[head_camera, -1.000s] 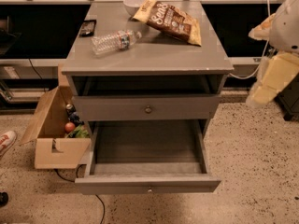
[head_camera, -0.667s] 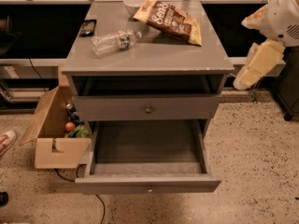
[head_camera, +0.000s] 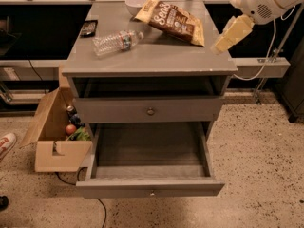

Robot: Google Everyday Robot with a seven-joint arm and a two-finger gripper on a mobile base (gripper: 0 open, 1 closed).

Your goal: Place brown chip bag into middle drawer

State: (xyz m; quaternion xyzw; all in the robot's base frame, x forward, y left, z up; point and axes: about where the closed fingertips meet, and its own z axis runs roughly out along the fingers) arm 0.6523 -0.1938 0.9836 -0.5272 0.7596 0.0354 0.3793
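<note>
The brown chip bag (head_camera: pixel 174 21) lies flat on the grey cabinet top (head_camera: pixel 156 56), at the back right, with white lettering facing up. The middle drawer (head_camera: pixel 150 188) is pulled wide open below, and its inside is bare. My gripper (head_camera: pixel 231 33) is a cream-coloured piece on the white arm. It hovers over the right edge of the cabinet top, just right of the bag and apart from it. It holds nothing that I can see.
A clear plastic bottle (head_camera: pixel 117 42) lies on the top's left, with a white bowl (head_camera: pixel 135 4) and a black object (head_camera: pixel 89 28) behind. A shut drawer front (head_camera: pixel 150 111) sits above the open one. A cardboard box (head_camera: pixel 54 141) stands at the left.
My gripper has moved left, from beside the cabinet's right side to over the right edge of the top, nearer the bag. Nothing else moved.
</note>
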